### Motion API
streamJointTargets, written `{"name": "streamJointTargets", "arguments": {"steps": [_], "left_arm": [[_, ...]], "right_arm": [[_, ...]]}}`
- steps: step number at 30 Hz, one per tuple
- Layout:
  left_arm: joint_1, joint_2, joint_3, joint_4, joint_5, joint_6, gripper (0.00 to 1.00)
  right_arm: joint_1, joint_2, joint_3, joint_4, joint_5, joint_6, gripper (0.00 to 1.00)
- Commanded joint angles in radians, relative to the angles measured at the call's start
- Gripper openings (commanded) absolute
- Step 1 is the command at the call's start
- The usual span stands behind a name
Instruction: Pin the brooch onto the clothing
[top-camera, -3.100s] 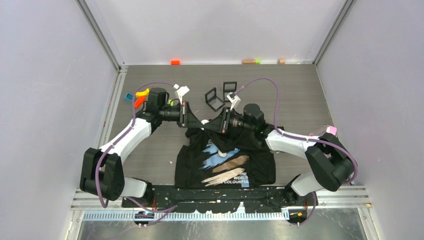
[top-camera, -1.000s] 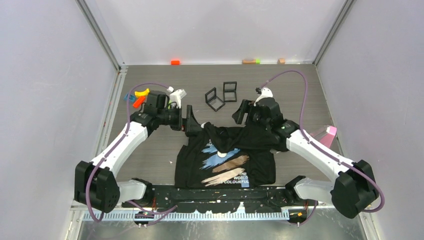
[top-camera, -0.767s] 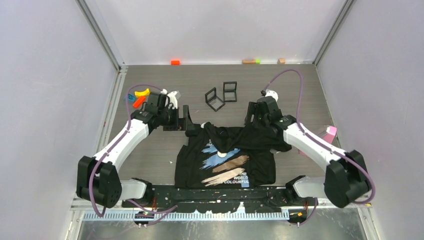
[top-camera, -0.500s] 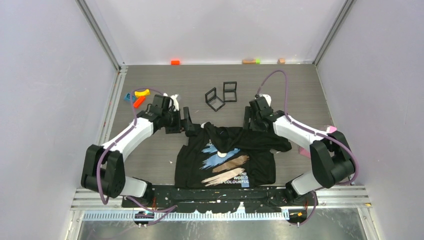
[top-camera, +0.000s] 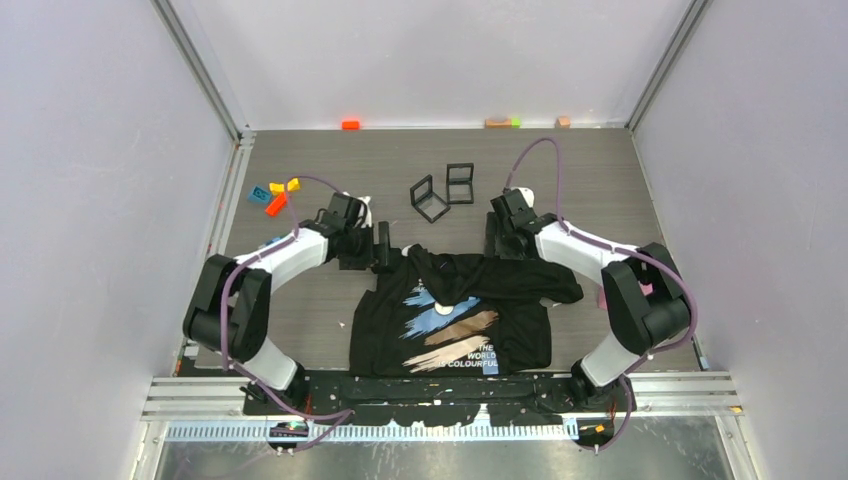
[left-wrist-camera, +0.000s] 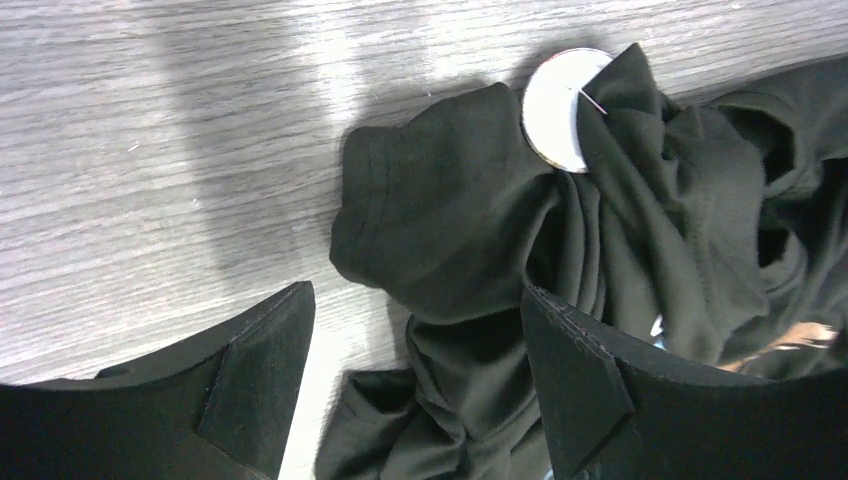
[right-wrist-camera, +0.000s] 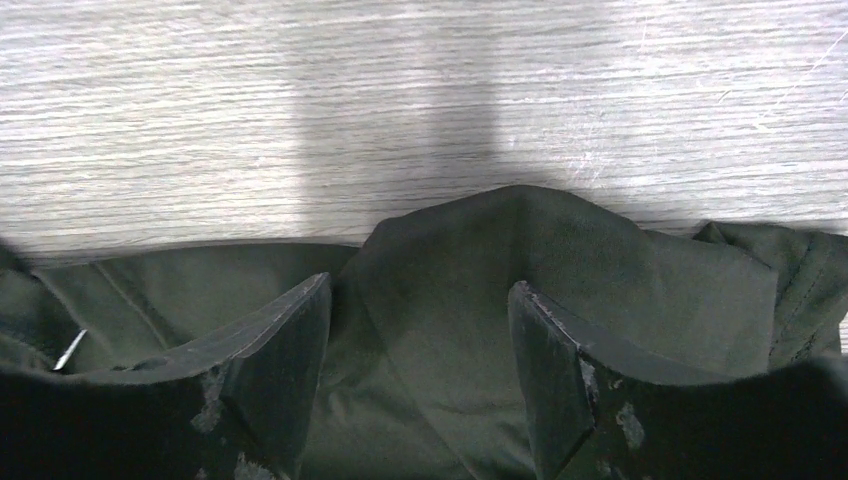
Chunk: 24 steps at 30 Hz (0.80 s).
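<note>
The clothing (top-camera: 450, 325), a black T-shirt with blue, tan and cream streaks and white text, lies front up on the table, its top part bunched. The brooch (left-wrist-camera: 555, 108), a round white disc with a thin pin, sits against the bunched fabric (left-wrist-camera: 450, 230). My left gripper (top-camera: 381, 247) (left-wrist-camera: 415, 300) is open, its fingers either side of a rumpled sleeve fold. My right gripper (top-camera: 497, 238) (right-wrist-camera: 420, 285) is open over the shirt's top edge (right-wrist-camera: 520, 260), a fold between the fingers. A thin bright sliver (right-wrist-camera: 68, 350) shows at the left of the right wrist view.
Two black square frames (top-camera: 440, 192) stand behind the shirt. Small coloured blocks (top-camera: 275, 193) lie at the left, an orange block (top-camera: 350, 124) and tan and green ones (top-camera: 500, 122) along the back wall. A metal rail (top-camera: 440, 400) runs along the near edge.
Both arms have folded in and come down to the shirt's top edge. The right gripper moved right and lower; the left gripper shifted slightly left. Both sets of jaws opened wide.
</note>
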Motion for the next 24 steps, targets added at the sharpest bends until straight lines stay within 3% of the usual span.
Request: {"name": "streamJointTargets", "arguments": {"steps": [1,4,6,11,14,18,24], "left_arm": [[-0.037,0.045,0.064,0.025,-0.083,0.038,0.77],[-0.050,0.084,0.086,0.021,-0.105,0.044,0.73],[-0.053,0.107,0.089,0.042,-0.098,0.040,0.64],[-0.055,0.181,0.095,0.107,-0.013,0.018,0.23],[-0.052,0.204,0.106,0.109,-0.019,0.009,0.01],[-0.033,0.157,0.099,0.149,-0.053,-0.030,0.00],[0.054,-0.060,0.130,0.145,-0.150,-0.044,0.00]], "right_arm": [[0.001,0.034,0.043,-0.009,0.028,-0.006,0.69],[0.001,0.061,0.051,-0.010,0.023,0.001,0.66],[0.000,0.090,0.060,-0.013,0.022,0.011,0.57],[-0.008,0.101,0.073,-0.037,0.043,0.030,0.24],[-0.032,0.066,0.068,-0.049,0.062,0.033,0.13],[-0.085,-0.001,0.089,-0.073,0.072,0.024,0.01],[-0.165,-0.128,0.238,-0.179,0.107,-0.027,0.00]]}}
